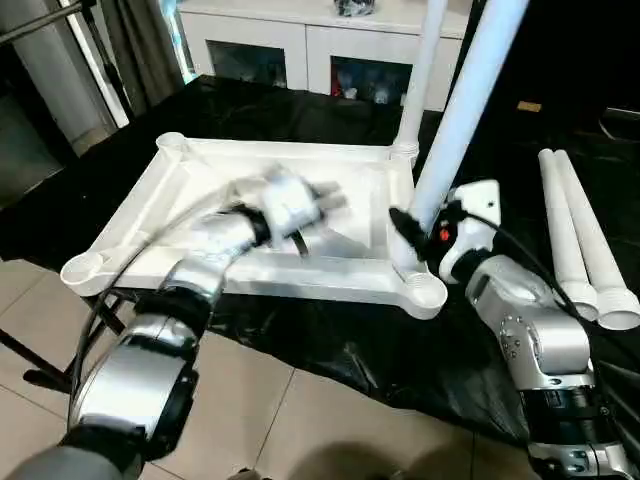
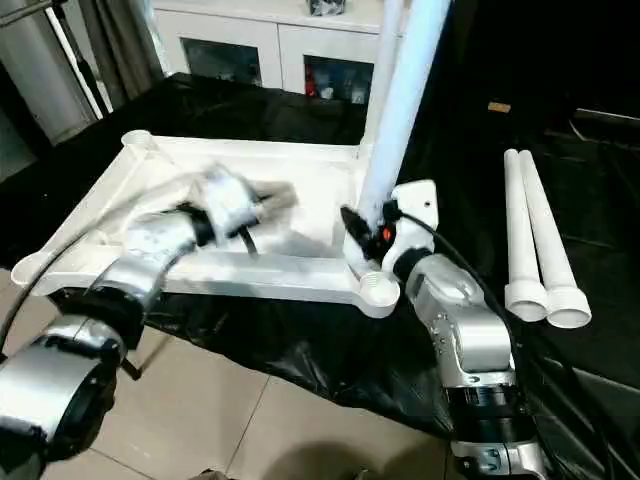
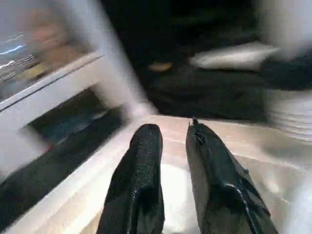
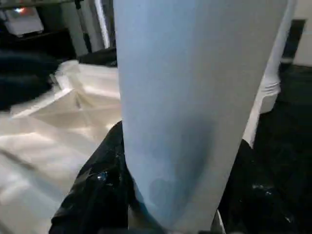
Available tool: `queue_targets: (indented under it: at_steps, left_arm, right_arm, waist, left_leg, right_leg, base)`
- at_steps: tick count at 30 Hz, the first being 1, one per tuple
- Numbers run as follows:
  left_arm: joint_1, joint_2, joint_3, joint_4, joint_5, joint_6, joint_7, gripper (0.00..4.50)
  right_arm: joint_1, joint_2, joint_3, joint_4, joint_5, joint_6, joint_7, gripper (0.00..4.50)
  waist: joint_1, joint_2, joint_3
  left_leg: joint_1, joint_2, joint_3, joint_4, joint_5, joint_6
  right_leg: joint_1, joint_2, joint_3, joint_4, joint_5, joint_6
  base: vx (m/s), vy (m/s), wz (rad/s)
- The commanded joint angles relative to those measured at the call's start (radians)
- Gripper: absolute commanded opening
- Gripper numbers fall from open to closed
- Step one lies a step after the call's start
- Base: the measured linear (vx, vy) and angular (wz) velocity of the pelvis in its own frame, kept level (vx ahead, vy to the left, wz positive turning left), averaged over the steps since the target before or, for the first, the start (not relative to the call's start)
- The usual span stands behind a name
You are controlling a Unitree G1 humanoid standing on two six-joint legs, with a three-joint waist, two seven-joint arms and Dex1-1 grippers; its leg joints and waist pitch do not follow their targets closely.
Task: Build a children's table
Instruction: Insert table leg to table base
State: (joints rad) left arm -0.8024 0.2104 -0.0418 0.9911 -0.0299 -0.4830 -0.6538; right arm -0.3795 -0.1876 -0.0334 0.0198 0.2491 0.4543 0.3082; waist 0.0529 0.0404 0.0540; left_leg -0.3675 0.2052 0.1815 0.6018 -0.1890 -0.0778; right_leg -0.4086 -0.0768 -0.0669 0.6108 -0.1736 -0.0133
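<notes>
The white tabletop (image 1: 200,180) lies upside down on the black-draped desk (image 1: 330,345), ribs and corner sockets facing up, its near edge jutting past the desk's edge. One leg (image 1: 425,70) already stands upright in the far right socket. A second leg (image 1: 465,110) rises tilted beside the near right socket (image 1: 425,292), leaning away toward the top of the scene; whether its foot sits in the socket I can't make out. The right gripper (image 1: 415,235) is clamped on this leg low down, and the wrist camera shows black fingers (image 4: 92,190) pressed against both sides of the tube. Two more legs (image 1: 585,235) lie side by side on the desk well off to the right, wide ends nearest the robot. The left gripper (image 3: 173,161) hangs over the middle of the tabletop, its fingers only narrowly apart and holding nothing. A white cabinet (image 1: 310,40) with glass doors stands behind the desk.
</notes>
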Motion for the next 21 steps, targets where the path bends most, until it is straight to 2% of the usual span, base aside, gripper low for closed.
queue_targets:
  at_steps: [1, 2, 3, 4, 5, 6, 7, 8, 9, 10, 11, 12, 13, 14, 15, 16, 17, 18, 19, 20, 21]
  left_arm:
    - [0.072, -0.001, 0.055, -0.091, -0.019, 0.107, 0.135, 1.03]
    - [0.115, 0.002, 0.075, -0.137, -0.014, 0.112, 0.196, 1.03]
    - [0.118, 0.002, 0.077, -0.14, -0.014, 0.112, 0.2, 1.03]
    - [0.176, 0.002, 0.112, -0.214, -0.007, 0.16, 0.267, 1.03]
    - [0.232, -0.006, 0.146, -0.294, -0.019, 0.177, 0.308, 1.03]
    - [0.232, -0.006, 0.146, -0.294, -0.019, 0.177, 0.308, 1.03]
    - [0.264, -0.013, 0.168, -0.343, -0.033, 0.186, 0.323, 1.03]
    - [0.264, -0.013, 0.168, -0.343, -0.033, 0.186, 0.323, 1.03]
    - [0.296, -0.018, 0.188, -0.396, -0.018, 0.181, 0.347, 1.03]
    - [0.314, -0.009, 0.188, -0.427, 0.043, 0.176, 0.373, 1.03]
    - [0.314, -0.009, 0.188, -0.427, 0.043, 0.176, 0.373, 1.03]
    - [0.33, 0.001, 0.179, -0.466, 0.098, 0.185, 0.403, 1.03]
    - [0.336, 0.002, 0.178, -0.486, 0.109, 0.207, 0.42, 1.03]
    - [0.336, 0.002, 0.178, -0.486, 0.109, 0.207, 0.42, 1.03]
    - [0.34, 0.001, 0.175, -0.501, 0.105, 0.226, 0.426, 1.03]
    - [0.347, -0.001, 0.171, -0.527, 0.097, 0.257, 0.436, 1.03]
    - [0.35, -0.004, 0.166, -0.536, 0.085, 0.268, 0.432, 1.03]
    - [0.374, -0.014, 0.137, -0.6, 0.054, 0.336, 0.42, 1.03]
    - [0.374, -0.014, 0.137, -0.6, 0.054, 0.336, 0.42, 1.03]
    - [0.382, -0.015, 0.126, -0.619, 0.054, 0.359, 0.417, 1.03]
    - [0.39, -0.02, 0.108, -0.642, 0.054, 0.39, 0.414, 1.03]
  right_arm:
    - [0.011, 0.009, 0.001, -0.033, -0.051, -0.046, -0.05, 1.9]
    - [0.017, 0.01, 0.011, -0.039, -0.073, -0.064, -0.065, 1.9]
    - [0.017, 0.01, 0.011, -0.039, -0.074, -0.066, -0.066, 1.9]
    - [0.032, 0.014, 0.021, -0.048, -0.097, -0.089, -0.081, 1.9]
    - [0.046, 0.029, 0.013, -0.049, -0.096, -0.088, -0.1, 1.9]
    - [0.046, 0.029, 0.013, -0.049, -0.096, -0.088, -0.1, 1.9]
    - [0.055, 0.04, 0.005, -0.049, -0.09, -0.082, -0.111, 1.9]
    - [0.055, 0.04, 0.005, -0.049, -0.09, -0.082, -0.111, 1.9]
    - [0.072, 0.06, -0.015, -0.044, -0.072, -0.086, -0.125, 1.9]
    - [0.087, 0.079, -0.039, -0.043, -0.051, -0.087, -0.138, 1.9]
    - [0.087, 0.079, -0.039, -0.043, -0.051, -0.087, -0.138, 1.9]
    - [0.099, 0.093, -0.056, -0.049, -0.038, -0.09, -0.155, 1.9]
    - [0.11, 0.103, -0.071, -0.057, -0.027, -0.09, -0.168, 1.9]
    - [0.11, 0.103, -0.071, -0.057, -0.027, -0.09, -0.169, 1.9]
    - [0.114, 0.105, -0.074, -0.06, -0.029, -0.093, -0.175, 1.9]
    - [0.12, 0.108, -0.078, -0.065, -0.033, -0.097, -0.185, 1.9]
    - [0.123, 0.112, -0.083, -0.069, -0.032, -0.098, -0.193, 1.9]
    - [0.137, 0.125, -0.099, -0.082, -0.039, -0.106, -0.227, 1.9]
    - [0.137, 0.125, -0.099, -0.082, -0.039, -0.106, -0.227, 1.9]
    - [0.139, 0.125, -0.098, -0.083, -0.048, -0.116, -0.234, 1.9]
    - [0.136, 0.126, -0.105, -0.08, -0.05, -0.122, -0.243, 1.9]
  waist:
    - [0.001, -0.026, -0.073]
    - [-0.001, -0.026, -0.072]
    - [-0.002, -0.022, -0.074]
    - [-0.003, -0.02, -0.074]
    - [-0.003, -0.034, -0.076]
    - [0.001, -0.03, -0.072]
    - [0.01, -0.031, -0.075]
    - [0.02, -0.033, -0.076]
    - [0.033, -0.037, -0.076]
    - [0.041, -0.06, -0.065]
    - [0.06, -0.054, -0.052]
    - [0.037, -0.036, -0.054]
    - [0.015, -0.008, -0.067]
    - [0.004, 0.0, -0.071]
    - [0.004, 0.013, -0.069]
    - [0.013, 0.024, -0.075]
    - [0.025, 0.021, -0.091]
    - [0.021, 0.019, -0.089]
    - [0.021, 0.011, -0.093]
    - [0.004, -0.03, -0.1]
    - [0.029, -0.092, -0.12]
  left_leg:
    - [0.007, 0.015, -0.002, -0.064, -0.133, 0.052]
    - [0.004, 0.017, -0.004, -0.065, -0.132, 0.05]
    - [0.005, 0.017, -0.004, -0.065, -0.131, 0.048]
    - [0.007, 0.015, -0.003, -0.064, -0.134, 0.049]
    - [0.0, 0.02, -0.001, -0.063, -0.129, 0.057]
    - [-0.003, 0.01, 0.005, -0.059, -0.129, 0.089]
    - [-0.003, 0.004, 0.007, -0.044, -0.123, 0.13]
    - [-0.008, 0.007, 0.001, -0.033, -0.11, 0.15]
    - [0.033, 0.008, 0.024, 0.017, -0.142, 0.114]
    - [0.014, -0.002, 0.011, 0.043, -0.196, 0.095]
    - [0.001, 0.014, -0.025, 0.024, -0.183, 0.029]
    - [0.053, 0.023, 0.012, -0.036, -0.21, -0.048]
    - [0.112, 0.057, 0.012, -0.057, -0.219, -0.135]
    - [0.124, 0.091, 0.005, -0.075, -0.211, -0.163]
    - [0.105, 0.19, -0.01, -0.126, -0.106, -0.16]
    - [0.088, 0.236, -0.014, -0.144, -0.018, -0.161]
    - [0.084, 0.283, -0.003, -0.132, 0.129, -0.103]
    - [0.074, 0.252, -0.051, -0.12, 0.106, 0.065]
    - [0.095, 0.233, -0.048, -0.096, 0.077, 0.135]
    - [0.062, 0.136, -0.015, -0.032, 0.042, 0.262]
    - [-0.092, -0.09, 0.037, 0.13, -0.163, 0.266]
  right_leg:
    - [0.057, -0.054, 0.042, -0.069, -0.193, -0.208]
    - [0.057, -0.055, 0.042, -0.068, -0.195, -0.2]
    - [0.055, -0.053, 0.042, -0.068, -0.189, -0.19]
    - [0.053, -0.051, 0.042, -0.071, -0.194, -0.183]
    - [0.062, -0.066, 0.049, -0.063, -0.171, -0.19]
    - [0.06, -0.079, 0.056, -0.076, -0.215, -0.186]
    - [0.067, -0.109, 0.077, -0.089, -0.247, -0.188]
    - [0.075, -0.134, 0.09, -0.096, -0.255, -0.195]
    - [0.038, -0.134, 0.168, -0.131, -0.356, -0.184]
    - [0.057, -0.151, 0.21, -0.139, -0.438, -0.188]
    - [0.062, -0.118, 0.234, -0.131, -0.471, -0.197]
    - [-0.014, 0.017, 0.173, -0.094, -0.383, -0.145]
    - [-0.065, 0.079, 0.111, -0.06, -0.227, -0.084]
    - [-0.071, 0.083, 0.085, -0.036, -0.16, -0.08]
    - [-0.077, 0.051, 0.038, 0.006, -0.047, -0.073]
    - [-0.078, 0.03, 0.013, 0.039, 0.015, -0.074]
    - [-0.089, 0.001, -0.024, 0.087, 0.06, -0.08]
    - [-0.069, -0.032, -0.013, 0.095, -0.002, -0.069]
    - [-0.085, -0.049, -0.001, 0.087, -0.006, -0.096]
    - [-0.043, -0.063, 0.024, 0.046, 0.118, -0.203]
    - [0.101, -0.085, 0.085, -0.027, 0.357, -0.257]
  base:
    - [0.0, 0.0, 0.0]
    - [0.0, 0.0, 0.0]
    - [0.0, 0.0, 0.0]
    - [0.0, 0.0, 0.0]
    - [0.0, 0.0, 0.0]
    - [0.0, 0.0, 0.0]
    - [0.0, 0.0, 0.0]
    - [0.0, 0.0, 0.0]
    - [-0.018, 0.051, -0.09]
    - [-0.018, 0.051, -0.09]
    - [-0.013, 0.09, -0.34]
    - [-0.025, 0.1, -0.41]
    - [-0.025, 0.1, -0.41]
    - [-0.058, 0.083, -0.32]
    - [-0.057, 0.057, -0.35]
    - [-0.057, 0.057, -0.35]
    - [-0.031, 0.004, -0.44]
    - [-0.016, -0.079, -0.23]
    - [-0.016, -0.079, -0.23]
    - [-0.004, -0.139, -0.09]
    - [-0.002, -0.143, -0.06]
